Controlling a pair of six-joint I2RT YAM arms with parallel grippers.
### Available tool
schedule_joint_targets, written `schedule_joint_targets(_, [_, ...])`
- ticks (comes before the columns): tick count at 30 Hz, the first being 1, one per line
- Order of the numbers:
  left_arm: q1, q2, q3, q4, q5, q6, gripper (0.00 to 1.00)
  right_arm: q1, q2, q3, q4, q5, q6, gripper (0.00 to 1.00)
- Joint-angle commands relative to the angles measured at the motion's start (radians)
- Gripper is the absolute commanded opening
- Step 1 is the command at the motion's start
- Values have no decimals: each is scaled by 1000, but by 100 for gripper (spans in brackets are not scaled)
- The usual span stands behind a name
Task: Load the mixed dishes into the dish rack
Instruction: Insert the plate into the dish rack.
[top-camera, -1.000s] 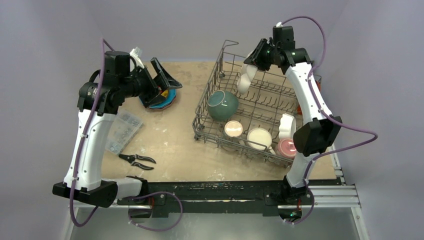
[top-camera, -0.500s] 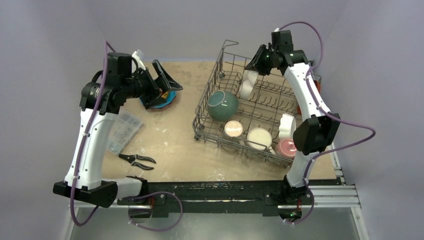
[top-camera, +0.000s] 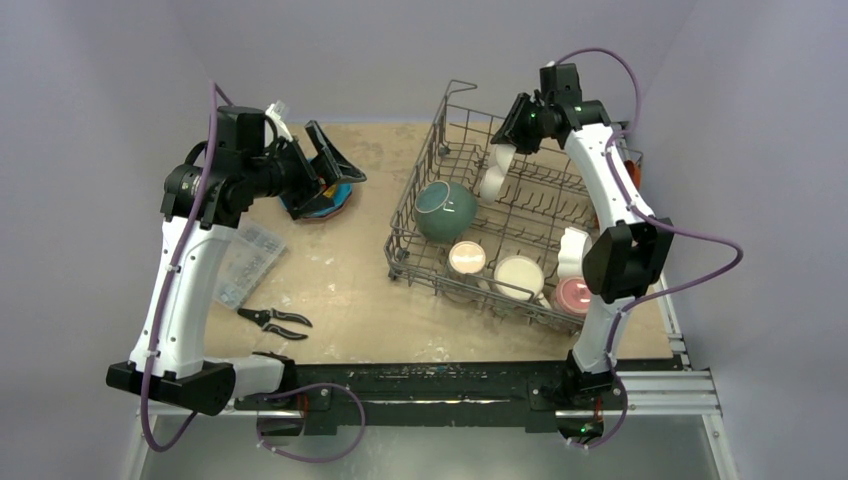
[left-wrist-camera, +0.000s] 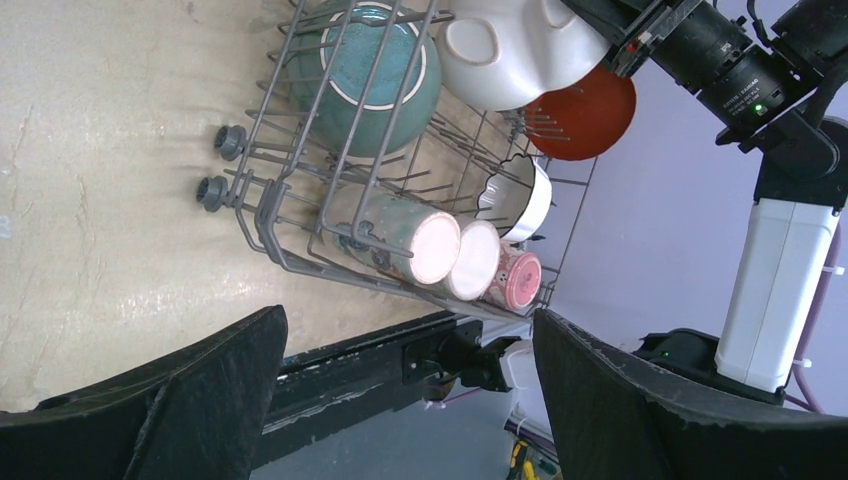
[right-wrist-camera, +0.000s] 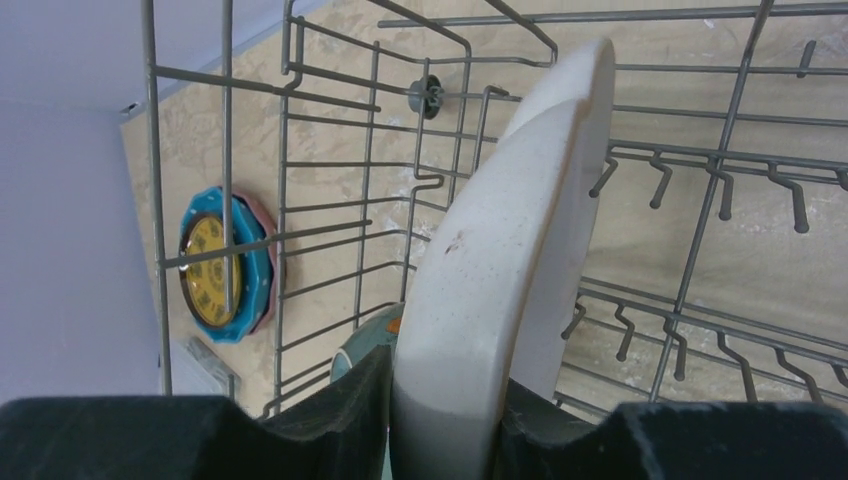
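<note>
My right gripper (top-camera: 512, 128) (right-wrist-camera: 445, 420) is shut on the rim of a white divided plate (top-camera: 492, 170) (right-wrist-camera: 500, 270), which stands on edge among the tines at the back of the dish rack (top-camera: 398, 232) (right-wrist-camera: 285, 150). Inside the rack lie a teal bowl (top-camera: 445, 210) (left-wrist-camera: 375, 70), three mugs (top-camera: 467, 258) (top-camera: 518, 275) (top-camera: 572, 295) and a small white bowl (top-camera: 573, 250). An orange plate (left-wrist-camera: 585, 110) shows inside the rack, at its right end. My left gripper (top-camera: 330, 165) (left-wrist-camera: 410, 400) hangs open and empty above a stack of blue and pink plates (top-camera: 320, 200) (right-wrist-camera: 225, 262) on the table's far left.
Black-handled pliers (top-camera: 272, 320) lie near the front left. A clear plastic compartment box (top-camera: 243, 262) sits beside my left arm. The rack (left-wrist-camera: 262, 210) fills the right half of the table, its tall wire sides rising around the held plate.
My right arm has drawn in and the white plate has sunk lower between the rack's back tines. The left gripper has shifted slightly and stays open.
</note>
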Motion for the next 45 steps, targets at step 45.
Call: schedule_joint_targets(45, [8,67,35,29,64,-25,91,-29,-74,-14,102,10,-187,70])
